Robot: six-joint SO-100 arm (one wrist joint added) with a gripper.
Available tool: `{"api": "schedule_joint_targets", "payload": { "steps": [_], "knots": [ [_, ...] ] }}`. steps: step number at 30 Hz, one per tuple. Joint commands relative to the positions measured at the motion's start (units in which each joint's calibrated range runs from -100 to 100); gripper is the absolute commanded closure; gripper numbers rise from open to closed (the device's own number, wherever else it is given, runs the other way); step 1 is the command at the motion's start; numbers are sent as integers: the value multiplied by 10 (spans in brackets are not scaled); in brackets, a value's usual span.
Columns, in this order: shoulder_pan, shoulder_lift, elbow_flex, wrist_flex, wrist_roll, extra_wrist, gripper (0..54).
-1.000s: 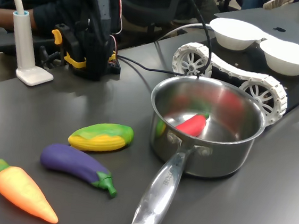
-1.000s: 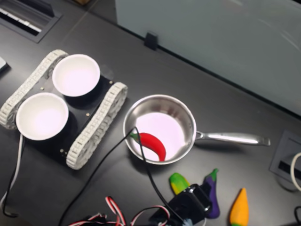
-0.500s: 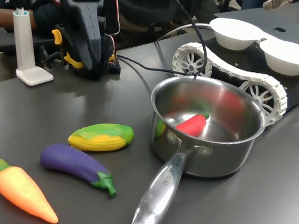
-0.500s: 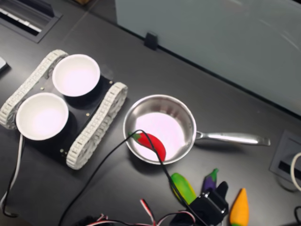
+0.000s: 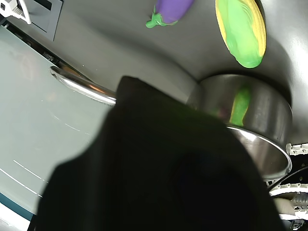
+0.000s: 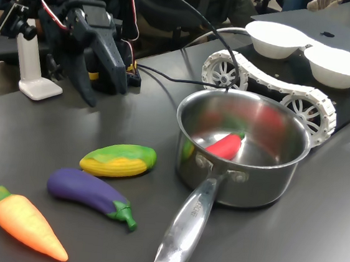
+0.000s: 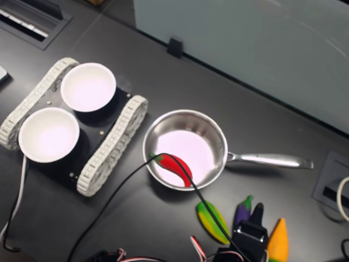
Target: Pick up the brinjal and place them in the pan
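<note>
The purple brinjal (image 6: 86, 191) with its green cap lies on the dark table between the toy corn (image 6: 118, 160) and the carrot (image 6: 26, 222), left of the pan in the first exterior view. The steel pan (image 6: 251, 188) holds a red chilli (image 6: 224, 145); its long handle (image 6: 187, 226) points toward the camera. My gripper (image 6: 105, 95) hangs open above the table behind the corn, holding nothing. In the second exterior view one black finger (image 7: 256, 214) covers part of the brinjal (image 7: 241, 211). A dark finger (image 5: 159, 168) fills most of the wrist view, with the brinjal (image 5: 171, 8) beyond it.
A tracked white-wheeled vehicle (image 6: 304, 97) carrying two white bowls (image 6: 275, 39) stands behind the pan. A white stand (image 6: 31, 59) and the arm's base are at the back left in the first exterior view. A black cable (image 7: 136, 180) runs across the pan's rim.
The gripper has swung out from the arm's base and tilted down toward the vegetables; in the second exterior view it has shifted right, over the brinjal. The objects have not moved.
</note>
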Motion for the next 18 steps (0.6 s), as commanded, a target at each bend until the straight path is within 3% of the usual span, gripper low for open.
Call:
{"api": "schedule_joint_targets", "payload": {
  "steps": [1,4,7,12,18],
  "knots": [
    [5,-2,-55,-28,50,-10,268],
    [3,8,-55,-30,87,-6,266],
    [-4,10,-50,-32,126,24,256],
    [-3,21,-35,-81,146,41,251],
    [-7,42,-24,-112,189,104,239]
  ]
}}
